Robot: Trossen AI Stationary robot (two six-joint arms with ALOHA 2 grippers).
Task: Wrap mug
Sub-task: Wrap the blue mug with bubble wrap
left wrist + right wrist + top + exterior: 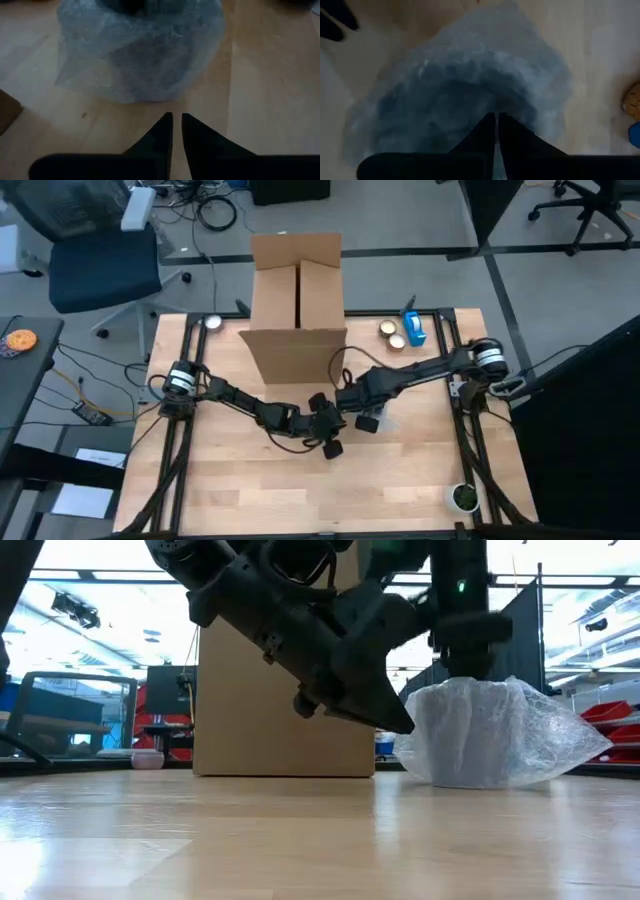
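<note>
The mug (150,65) shows as a dark shape inside a bundle of clear bubble wrap (495,735) that stands on the table right of centre. My right gripper (496,120) comes down on the bundle's top, fingers shut; it shows in the low view (462,660) too. My left gripper (177,122), also shut, points at the bundle's side from the table's left and stops just short of it (400,723), touching nothing. In the high view both grippers meet near the table's middle (345,415). My right gripper presses its shut fingers (487,131) from above, pointing down, into the bubble wrap over the mug's open top (470,107). The wrap sinks into a dark hollow around the fingertips. The bundle stands upright on the table, its skirt (560,755) spread on the wood.
An open cardboard box (297,300) stands at the table's far edge behind the bundle. Tape rolls (391,333) and a blue dispenser (413,328) lie at the far right. A small round object (463,497) sits at the near right corner. Bare wood lies toward the near edge (300,490).
</note>
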